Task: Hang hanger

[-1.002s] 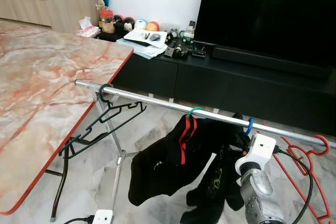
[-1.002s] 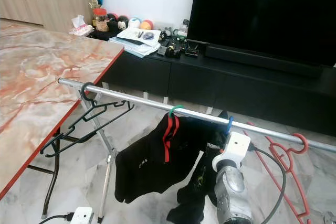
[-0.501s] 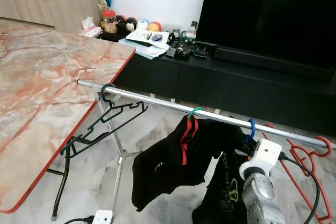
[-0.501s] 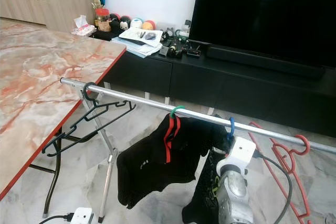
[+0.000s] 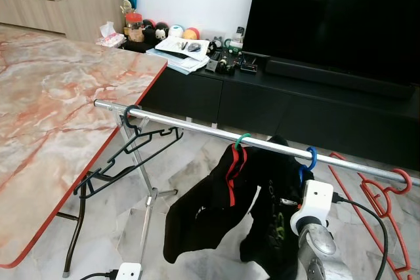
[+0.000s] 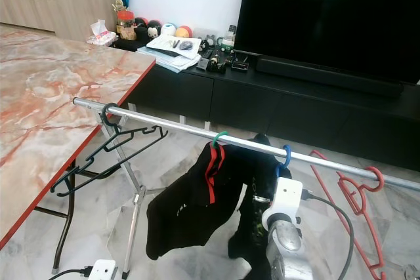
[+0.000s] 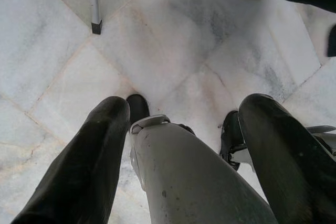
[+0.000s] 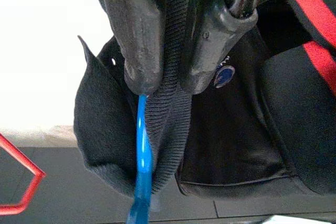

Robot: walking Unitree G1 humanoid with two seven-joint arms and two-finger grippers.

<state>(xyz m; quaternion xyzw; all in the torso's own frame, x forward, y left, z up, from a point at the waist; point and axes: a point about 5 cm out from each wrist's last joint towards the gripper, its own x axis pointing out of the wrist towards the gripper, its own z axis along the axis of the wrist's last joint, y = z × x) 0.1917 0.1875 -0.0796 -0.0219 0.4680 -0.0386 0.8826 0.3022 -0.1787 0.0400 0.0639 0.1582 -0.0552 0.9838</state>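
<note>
A silver rail (image 5: 190,128) runs across the room in front of me. On it hang a bare black hanger (image 5: 131,143), a green-hooked hanger (image 5: 243,139) with a black and red garment (image 5: 210,208), and a blue hanger (image 5: 311,157) whose hook sits over the rail. A black garment (image 5: 279,227) hangs from the blue hanger. My right arm (image 5: 314,204) reaches up just under that hook. In the right wrist view my right gripper (image 8: 170,77) is shut on the blue hanger (image 8: 142,150) and the garment's ribbed collar (image 8: 168,129). My left gripper (image 7: 186,103) hangs open above the floor.
A red hanger (image 5: 384,195) hangs at the rail's right end. A marble-topped table (image 5: 52,109) with a red edge stands to the left. Behind the rail are a black TV console (image 5: 295,96) with clutter and a large TV (image 5: 341,18). The rack's leg (image 5: 147,208) stands on white marble floor.
My right wrist has shifted a little left and lower under the rail. The black garment on the blue hanger has swung left, closer to the black and red one.
</note>
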